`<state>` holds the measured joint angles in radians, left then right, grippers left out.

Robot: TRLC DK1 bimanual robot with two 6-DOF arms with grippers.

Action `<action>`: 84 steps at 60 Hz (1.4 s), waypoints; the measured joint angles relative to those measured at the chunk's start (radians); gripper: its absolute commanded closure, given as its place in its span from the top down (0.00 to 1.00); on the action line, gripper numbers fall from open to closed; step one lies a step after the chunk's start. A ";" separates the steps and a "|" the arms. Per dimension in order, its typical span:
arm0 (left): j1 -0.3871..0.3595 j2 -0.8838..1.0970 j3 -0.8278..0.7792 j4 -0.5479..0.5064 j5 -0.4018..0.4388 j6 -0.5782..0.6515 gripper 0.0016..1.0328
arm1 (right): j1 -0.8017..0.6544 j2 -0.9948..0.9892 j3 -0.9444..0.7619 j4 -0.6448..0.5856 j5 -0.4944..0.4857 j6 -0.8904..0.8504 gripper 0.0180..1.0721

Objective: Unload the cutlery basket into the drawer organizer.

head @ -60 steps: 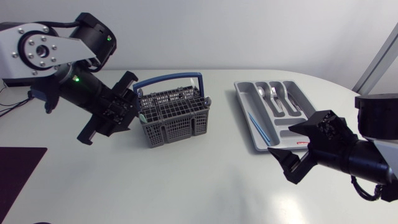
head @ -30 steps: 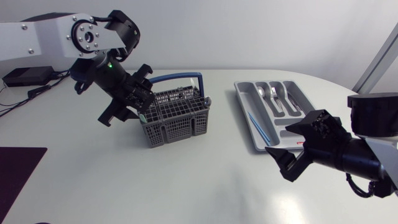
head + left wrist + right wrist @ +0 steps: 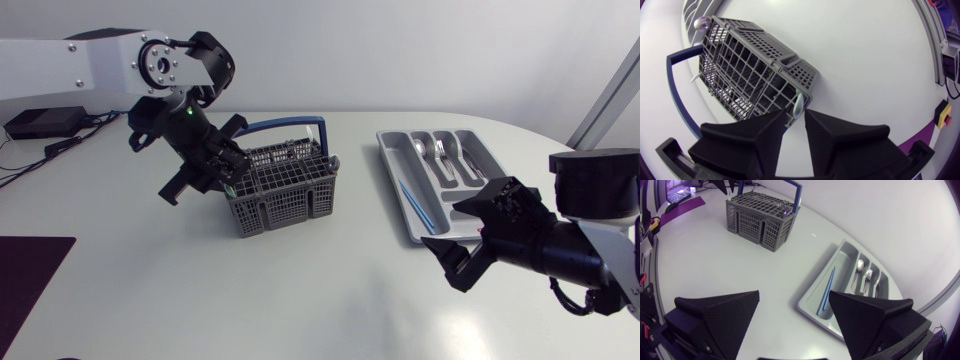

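Note:
The grey mesh cutlery basket (image 3: 290,190) with its blue handle (image 3: 285,125) stands left of centre. My left gripper (image 3: 226,166) hangs at its left corner, open by a narrow gap. In the left wrist view a pale utensil tip (image 3: 798,102) pokes from that corner of the basket (image 3: 745,65), right between the tips of my left gripper (image 3: 796,116). A shiny spoon bowl (image 3: 702,22) sticks out at the far corner. The grey drawer organizer (image 3: 392,160) holds a blue stick (image 3: 420,205) and metal cutlery (image 3: 440,152). My right gripper (image 3: 468,238) is wide open before the organizer, holding nothing.
A purple mat (image 3: 30,270) lies at the front left, with a black box (image 3: 40,122) at the back left. The right wrist view looks past my right gripper (image 3: 794,300) over the organizer (image 3: 812,292) and blue stick (image 3: 826,292) to the basket (image 3: 760,217).
My left arm swung right and slightly down to the basket's left corner, and its fingers narrowed. The right gripper drifted slightly left, still wide open.

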<state>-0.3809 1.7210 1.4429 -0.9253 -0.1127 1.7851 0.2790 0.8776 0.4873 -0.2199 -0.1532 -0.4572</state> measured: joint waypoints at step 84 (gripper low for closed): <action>-0.018 0.009 0.058 -0.156 -0.043 -0.016 0.03 | 0.001 -0.002 -0.012 0.014 0.000 0.000 0.95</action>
<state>-0.3988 1.7302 1.5013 -1.0813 -0.1558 1.7695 0.2798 0.8761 0.4755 -0.2054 -0.1532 -0.4572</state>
